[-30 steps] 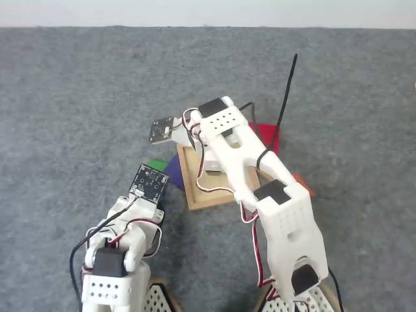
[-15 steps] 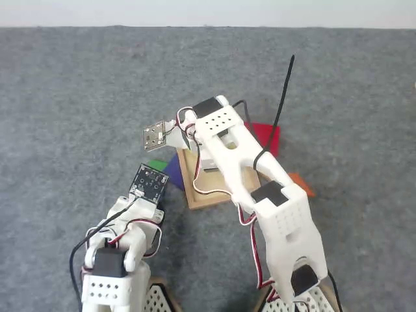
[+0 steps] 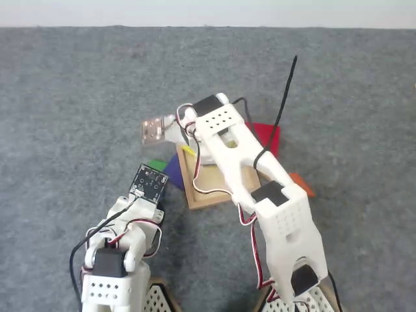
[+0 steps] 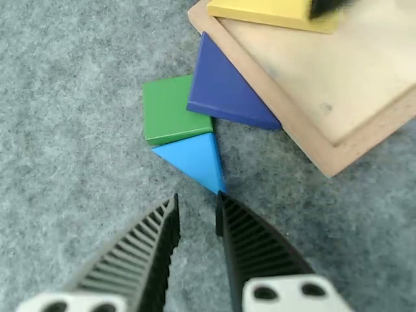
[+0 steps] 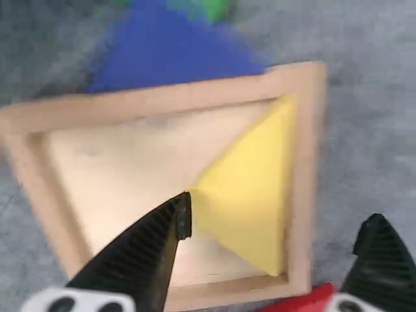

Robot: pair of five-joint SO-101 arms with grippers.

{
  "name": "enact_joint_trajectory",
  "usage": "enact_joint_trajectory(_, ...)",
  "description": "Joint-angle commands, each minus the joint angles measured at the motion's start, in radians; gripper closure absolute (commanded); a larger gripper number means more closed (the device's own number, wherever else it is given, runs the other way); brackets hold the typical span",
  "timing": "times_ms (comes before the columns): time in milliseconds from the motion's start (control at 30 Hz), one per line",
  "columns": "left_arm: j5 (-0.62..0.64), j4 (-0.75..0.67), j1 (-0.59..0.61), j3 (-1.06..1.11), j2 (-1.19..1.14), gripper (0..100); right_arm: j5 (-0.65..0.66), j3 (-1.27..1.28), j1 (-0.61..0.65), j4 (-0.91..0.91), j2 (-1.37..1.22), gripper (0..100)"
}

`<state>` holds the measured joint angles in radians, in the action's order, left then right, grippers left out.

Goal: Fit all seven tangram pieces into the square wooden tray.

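The square wooden tray (image 5: 162,101) holds a yellow triangle (image 5: 250,195) lying with its long edge along the far side. My right gripper (image 5: 279,227) hangs open just above it, one finger at the triangle's edge and the other out past the tray rim. In the high view the yellow triangle (image 3: 188,149) peeks out beside the right arm over the tray (image 3: 201,198). A dark blue triangle (image 4: 224,91) leans against the tray's outer rim (image 4: 338,149), with a green square (image 4: 172,107) and a light blue triangle (image 4: 195,159) beside it. My left gripper (image 4: 196,207) hovers narrowly open at the light blue triangle's tip.
A red piece (image 3: 266,136) lies on the grey carpet beyond the tray's far side, and an orange piece (image 3: 302,185) to its right. The right arm covers most of the tray from above. Open carpet stretches to the left and far side.
The right arm's wrist has swung a little to the left, and the yellow triangle now shows in the tray beside it. The left arm has not moved.
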<state>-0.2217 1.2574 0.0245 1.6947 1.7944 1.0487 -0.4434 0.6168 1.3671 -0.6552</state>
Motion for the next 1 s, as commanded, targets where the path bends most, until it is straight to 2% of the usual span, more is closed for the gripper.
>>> enact_joint_trajectory(0, -0.006, 0.008, 0.002, -0.01, 0.018, 91, -0.135, -0.055, -0.016, -0.077, -0.015, 63.0)
enact_joint_trajectory(67, -0.006, 0.008, 0.002, -0.01, 0.018, 91, -0.17, -0.06, -0.016, -0.087, -0.044, 63.0)
enact_joint_trajectory(300, -0.006, 0.008, 0.002, -0.01, 0.018, 91, -0.17, -0.061, -0.051, -0.059, -0.067, 63.3)
enact_joint_trajectory(533, -0.006, 0.008, 0.002, -0.01, 0.018, 91, -0.252, -0.068, -0.079, -0.064, 0.102, 63.3)
enact_joint_trajectory(633, -0.006, 0.008, 0.002, -0.01, 0.018, 91, -0.299, -0.068, -0.134, -0.05, 0.173, 63.3)
enact_joint_trajectory(833, -0.006, 0.008, 0.002, -0.01, 0.018, 91, -0.462, -0.055, -0.354, 0.007, 0.179, 63.3)
enact_joint_trajectory(900, -0.006, 0.008, 0.002, -0.01, 0.018, 91, -0.468, -0.052, -0.398, 0.007, 0.148, 63.1)
enact_joint_trajectory(967, -0.006, 0.008, 0.002, -0.01, 0.018, 91, -0.414, -0.051, -0.41, 0.007, 0.11, 63.1)
